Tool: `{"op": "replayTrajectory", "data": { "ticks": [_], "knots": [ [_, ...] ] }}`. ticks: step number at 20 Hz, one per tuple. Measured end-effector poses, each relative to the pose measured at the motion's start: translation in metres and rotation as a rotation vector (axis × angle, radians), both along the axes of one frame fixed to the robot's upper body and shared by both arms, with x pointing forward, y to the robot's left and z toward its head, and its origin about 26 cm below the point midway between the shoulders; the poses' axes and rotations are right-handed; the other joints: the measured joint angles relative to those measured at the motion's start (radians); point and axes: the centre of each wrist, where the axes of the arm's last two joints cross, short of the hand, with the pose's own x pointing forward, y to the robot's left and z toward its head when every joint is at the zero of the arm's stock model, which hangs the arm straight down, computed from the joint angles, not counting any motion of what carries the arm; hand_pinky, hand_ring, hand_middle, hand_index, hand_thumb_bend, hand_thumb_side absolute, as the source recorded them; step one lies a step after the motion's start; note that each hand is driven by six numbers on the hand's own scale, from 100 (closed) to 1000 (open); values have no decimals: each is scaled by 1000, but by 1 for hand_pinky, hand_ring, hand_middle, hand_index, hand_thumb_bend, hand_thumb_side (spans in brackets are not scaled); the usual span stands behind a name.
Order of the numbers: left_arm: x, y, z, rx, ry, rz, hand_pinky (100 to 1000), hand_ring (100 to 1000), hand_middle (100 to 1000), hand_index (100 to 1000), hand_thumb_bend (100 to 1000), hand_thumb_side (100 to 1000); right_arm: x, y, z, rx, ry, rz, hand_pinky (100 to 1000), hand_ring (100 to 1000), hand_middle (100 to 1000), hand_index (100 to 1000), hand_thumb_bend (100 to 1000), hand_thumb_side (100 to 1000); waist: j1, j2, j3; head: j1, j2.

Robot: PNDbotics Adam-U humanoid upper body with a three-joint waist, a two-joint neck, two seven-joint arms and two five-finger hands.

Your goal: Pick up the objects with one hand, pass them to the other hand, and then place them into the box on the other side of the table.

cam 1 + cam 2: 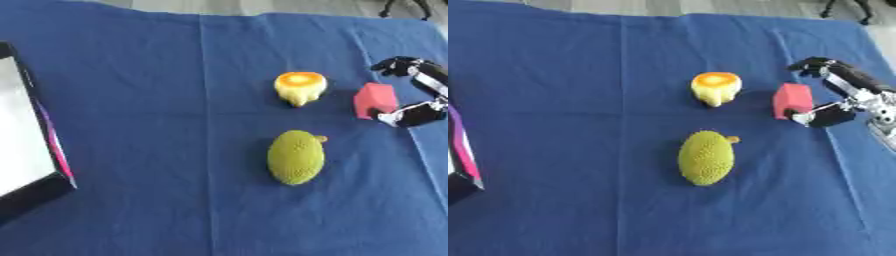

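**Three small objects on the cloth, one about to be taken**

Three items lie on the blue cloth-covered table [122,100]: a small red block with a sloped top [791,100], a yellow pear-shaped fruit model with an orange cut face [715,87], and a green, bumpy oval fruit model with a short stem [706,157]. The red block sits at about two o'clock from the table's centre, the yellow fruit just beside it toward the centre, the green one at about six o'clock from the yellow.

The robot's right hand [846,95] is seen at the three o'clock edge, spread wide around the red block: one dark digit is held above and behind the block, while another [820,117] touches or nearly touches its lower right corner. Nothing is held yet. The left hand is not shown in either view.

The white-floored box with a black and pink rim [54,150] is found at nine o'clock, well apart from all three objects.

The block is judged light and fairly stiff, with flat sides that should suit a pinch across two opposite faces; its sloped top may let a finger slide. The green fruit's rough skin should resist slipping, and it is best taken across its narrower middle. The yellow one tapers, so its widest part is preferred.
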Motion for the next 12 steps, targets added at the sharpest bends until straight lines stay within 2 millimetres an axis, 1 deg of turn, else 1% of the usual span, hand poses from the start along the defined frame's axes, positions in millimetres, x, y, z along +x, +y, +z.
{"op": "replayTrajectory", "data": {
  "ticks": [6, 12],
  "knots": [
    [-6, -1, 11, -6, -56, -5, 952, 878, 1000, 761, 108, 815, -3, -4, -4, -29, 20, -38, 867, 840, 869, 885, 405, 142, 0, 2, 1, -6, 0],
    [-10, -1, 17, -7, -87, -1, 950, 876, 1000, 760, 104, 811, -5, -6, -5, -41, 28, -54, 867, 839, 867, 883, 404, 137, 0, 4, 5, -11, 0]
  ]
}}
